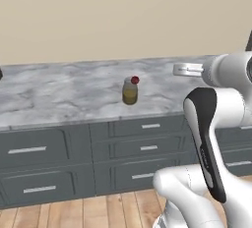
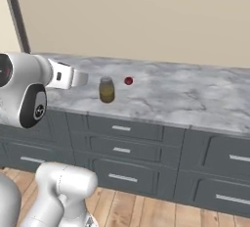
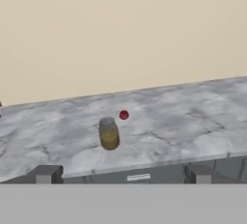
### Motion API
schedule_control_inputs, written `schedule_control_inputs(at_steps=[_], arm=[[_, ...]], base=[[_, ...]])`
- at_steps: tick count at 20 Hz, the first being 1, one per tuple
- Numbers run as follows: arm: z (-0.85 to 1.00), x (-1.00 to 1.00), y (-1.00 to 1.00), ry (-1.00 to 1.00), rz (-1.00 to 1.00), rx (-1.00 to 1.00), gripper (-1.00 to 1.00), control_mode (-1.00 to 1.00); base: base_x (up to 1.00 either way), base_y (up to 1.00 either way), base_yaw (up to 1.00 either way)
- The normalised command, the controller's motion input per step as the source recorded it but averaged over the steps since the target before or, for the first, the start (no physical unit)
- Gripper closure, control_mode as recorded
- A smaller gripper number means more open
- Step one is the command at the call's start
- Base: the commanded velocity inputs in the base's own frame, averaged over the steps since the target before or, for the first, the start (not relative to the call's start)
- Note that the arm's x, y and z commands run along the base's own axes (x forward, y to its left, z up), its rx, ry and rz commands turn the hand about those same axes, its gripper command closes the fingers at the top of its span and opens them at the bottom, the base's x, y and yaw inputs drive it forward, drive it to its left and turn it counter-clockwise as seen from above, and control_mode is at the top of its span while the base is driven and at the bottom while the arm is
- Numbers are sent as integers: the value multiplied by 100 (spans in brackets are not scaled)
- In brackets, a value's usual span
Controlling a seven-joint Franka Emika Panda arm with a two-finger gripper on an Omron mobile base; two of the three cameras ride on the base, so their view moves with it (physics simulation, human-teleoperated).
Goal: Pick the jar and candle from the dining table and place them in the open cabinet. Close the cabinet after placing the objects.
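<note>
The jar (image 3: 109,133) is clear glass with a grey lid and olive-brown filling, and it stands upright near the front edge of the marble dining table (image 3: 193,121). It also shows as the jar (image 1: 130,91) and the jar (image 2: 106,89) in the base views. My gripper (image 3: 122,175) is open, with its two dark fingertips (image 3: 46,174) far apart and nothing between them. It hovers in front of the table, short of the jar and well above the level of the tabletop. The white hand (image 1: 188,69) points toward the table. The candle and the cabinet are out of view.
A small red ball (image 3: 123,115) lies just behind the jar. Dark grey drawers with silver handles (image 1: 147,148) run under the tabletop, above a wooden floor. A beige wall rises behind the table. A dark object (image 1: 1,73) sits at the table's far left edge.
</note>
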Motion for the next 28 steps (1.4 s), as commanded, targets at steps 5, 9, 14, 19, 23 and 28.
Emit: schedule_control_inputs(at_steps=[5, 9, 14, 19, 23, 28], arm=[[0, 0, 0, 0, 0, 0, -100, 100], [0, 0, 0, 0, 0, 0, -100, 100], [0, 0, 0, 0, 0, 0, -100, 100], [0, 0, 0, 0, 0, 0, -100, 100], [0, 0, 0, 0, 0, 0, -100, 100], [0, 0, 0, 0, 0, 0, -100, 100]], base=[[33, 3, -2], [52, 18, -4], [53, 27, -6], [55, 44, -7], [47, 45, -6], [60, 15, -1]])
